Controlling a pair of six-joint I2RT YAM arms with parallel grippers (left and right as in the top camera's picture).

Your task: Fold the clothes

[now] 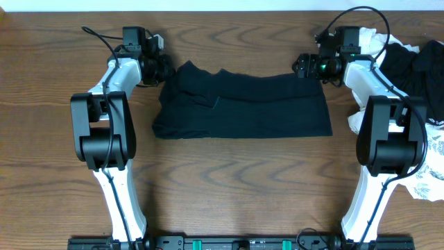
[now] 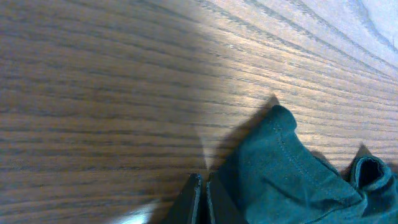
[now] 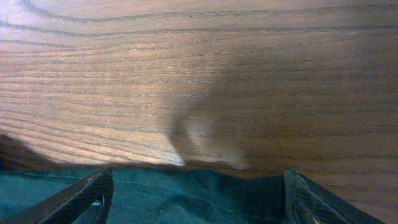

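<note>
A dark garment [image 1: 243, 104] lies folded into a wide band across the middle of the wooden table. My left gripper [image 1: 166, 68] is at its far left corner. In the left wrist view its fingers [image 2: 204, 182] are pressed together with nothing between them, and a raised fold of the garment [image 2: 286, 168] lies just beside them on the right. My right gripper [image 1: 303, 66] is at the far right corner. In the right wrist view its fingers [image 3: 198, 174] are spread wide, with the garment's edge [image 3: 186, 199] lying flat between them.
A pile of other clothes sits at the right edge of the table: a black piece [image 1: 416, 66] at the back and white patterned fabric [image 1: 430, 167] nearer the front. Both arm bases stand at the front of the table.
</note>
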